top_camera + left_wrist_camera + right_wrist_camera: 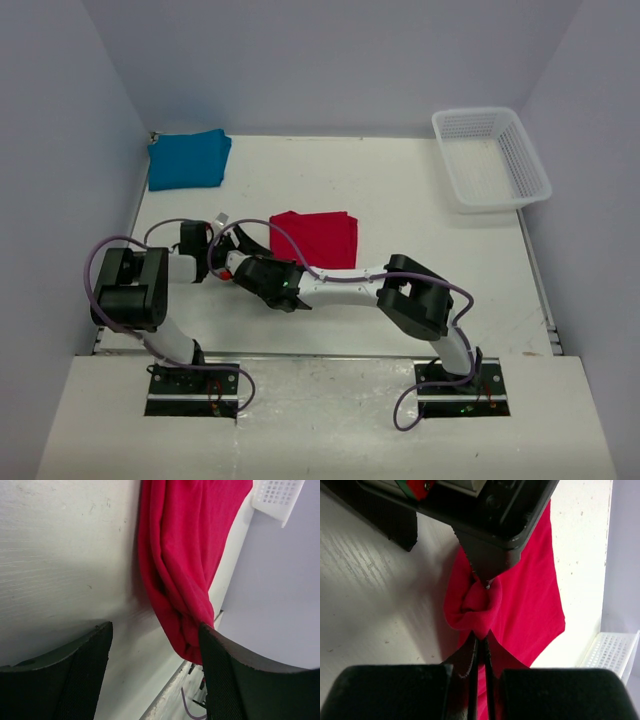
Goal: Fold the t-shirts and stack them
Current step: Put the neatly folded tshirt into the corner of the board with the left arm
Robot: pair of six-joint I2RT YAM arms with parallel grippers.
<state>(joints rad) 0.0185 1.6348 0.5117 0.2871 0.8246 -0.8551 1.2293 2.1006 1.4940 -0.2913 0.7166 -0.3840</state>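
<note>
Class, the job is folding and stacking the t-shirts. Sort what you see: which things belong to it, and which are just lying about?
Belong to the job: red t-shirt, teal-blue t-shirt, right claw shut on the red t-shirt, left claw open beside it.
Lying about: white mesh basket.

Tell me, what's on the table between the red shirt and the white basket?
Nothing. From the top camera, only bare white table lies between the red shirt and the basket.
</note>
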